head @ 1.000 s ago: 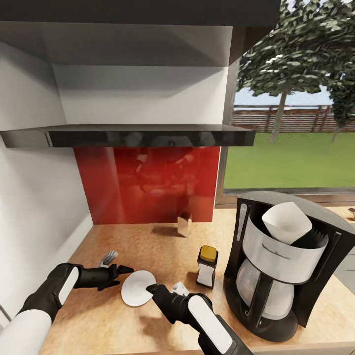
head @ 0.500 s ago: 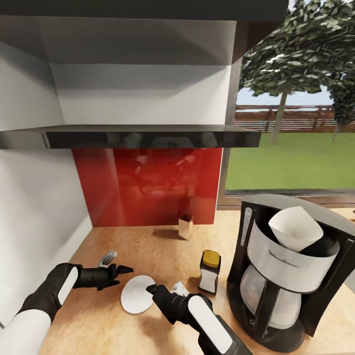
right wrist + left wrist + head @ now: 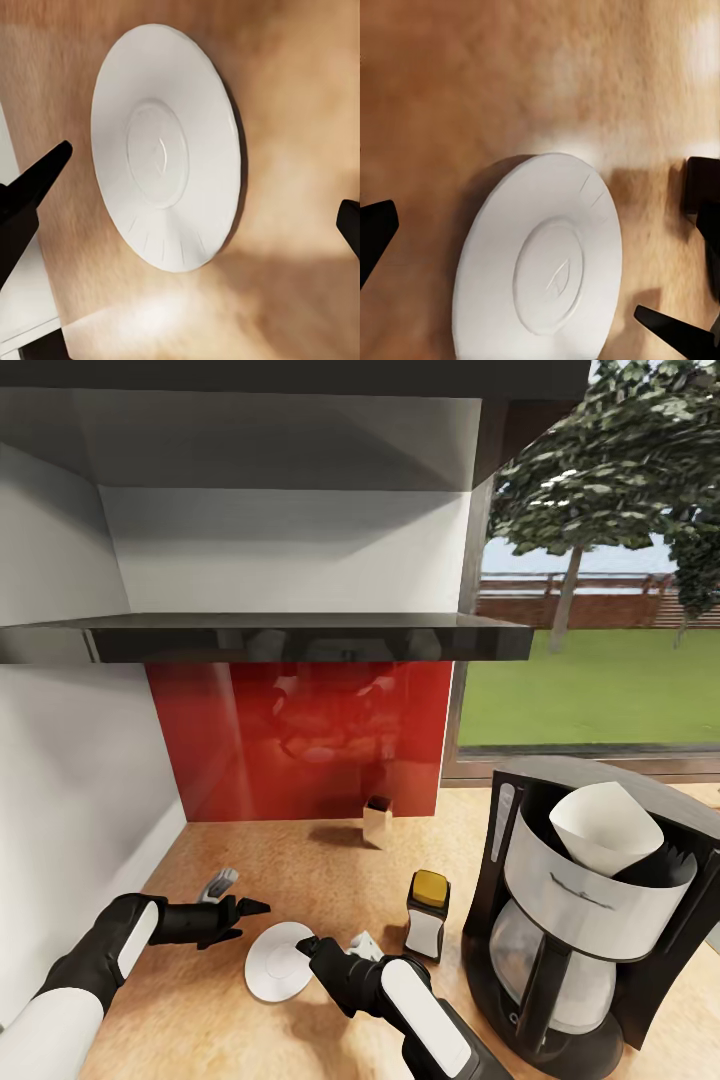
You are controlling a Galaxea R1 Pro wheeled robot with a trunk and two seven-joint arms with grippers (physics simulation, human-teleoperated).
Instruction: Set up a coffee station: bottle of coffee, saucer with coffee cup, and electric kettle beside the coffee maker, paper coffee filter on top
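The white saucer [image 3: 270, 978] [image 3: 540, 270] [image 3: 165, 142] lies flat on the beige countertop [image 3: 300, 860]. My right gripper [image 3: 305, 948] [image 3: 195, 202] hovers open over the saucer's right edge, with nothing between its fingers. My left gripper [image 3: 245, 897] [image 3: 521, 277] is open just left of the saucer. Behind my right wrist a white bit of my own arm shows, mostly hidden. Right of it stands the yellow-capped bottle of coffee [image 3: 428, 915], next to the black coffee maker [image 3: 590, 960]. The paper coffee filter [image 3: 605, 830] sits in the maker's top. The electric kettle is out of view.
A small tan box [image 3: 377, 820] stands at the red backsplash [image 3: 300, 740]. The black kitchen shelf [image 3: 300, 637] hangs above the counter. A white wall [image 3: 80, 790] bounds the left side, and a window [image 3: 600, 660] is at the right.
The head camera has shifted, so the coffee maker and saucer sit a little lower in the picture. Both grippers stay open near the saucer. Nothing was taken hold of.
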